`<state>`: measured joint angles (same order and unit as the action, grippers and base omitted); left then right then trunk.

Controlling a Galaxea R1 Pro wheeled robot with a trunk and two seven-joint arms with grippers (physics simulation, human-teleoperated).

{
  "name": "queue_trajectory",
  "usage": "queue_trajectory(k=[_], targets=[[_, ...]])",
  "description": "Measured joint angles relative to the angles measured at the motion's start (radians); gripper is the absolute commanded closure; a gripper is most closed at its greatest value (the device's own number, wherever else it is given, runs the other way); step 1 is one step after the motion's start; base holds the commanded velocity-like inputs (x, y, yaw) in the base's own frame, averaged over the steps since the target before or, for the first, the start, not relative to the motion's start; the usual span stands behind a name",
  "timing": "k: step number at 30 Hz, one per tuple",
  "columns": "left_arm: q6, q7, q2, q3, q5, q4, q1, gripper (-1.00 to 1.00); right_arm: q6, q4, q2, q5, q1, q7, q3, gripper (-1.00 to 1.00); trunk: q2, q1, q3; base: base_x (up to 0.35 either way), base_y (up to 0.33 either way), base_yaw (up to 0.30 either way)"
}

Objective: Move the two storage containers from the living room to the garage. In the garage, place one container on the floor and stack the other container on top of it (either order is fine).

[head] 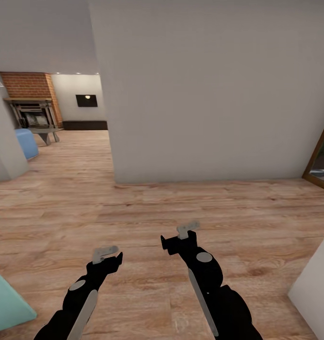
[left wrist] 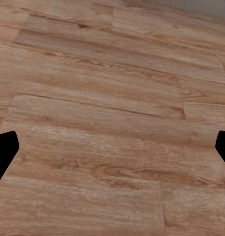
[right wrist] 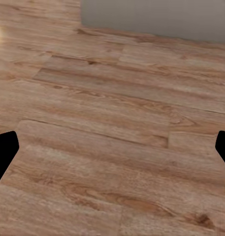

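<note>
Jaws of both grippers spread wide and empty, left gripper and right gripper over wood floor, one brick fireplace far left in the living room, one white wall ahead.

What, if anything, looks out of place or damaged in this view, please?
Nothing stands out: the wood plank floor looks unmarked, the white wall is intact, and both the left gripper and right gripper hold nothing.
</note>
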<state>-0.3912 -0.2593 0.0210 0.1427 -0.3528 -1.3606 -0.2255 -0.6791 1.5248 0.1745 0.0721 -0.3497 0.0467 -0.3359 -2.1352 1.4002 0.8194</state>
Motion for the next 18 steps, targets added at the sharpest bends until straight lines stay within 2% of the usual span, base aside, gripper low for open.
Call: queue_trajectory(k=[18], targets=[[0.000,0.001,0.000,0.000,0.000,0.002,0.000,-1.00,0.000,0.000,0.000,0.000,0.000,-0.001,0.000,-1.00,0.000,0.000,0.000,0.338,0.000,0.000]])
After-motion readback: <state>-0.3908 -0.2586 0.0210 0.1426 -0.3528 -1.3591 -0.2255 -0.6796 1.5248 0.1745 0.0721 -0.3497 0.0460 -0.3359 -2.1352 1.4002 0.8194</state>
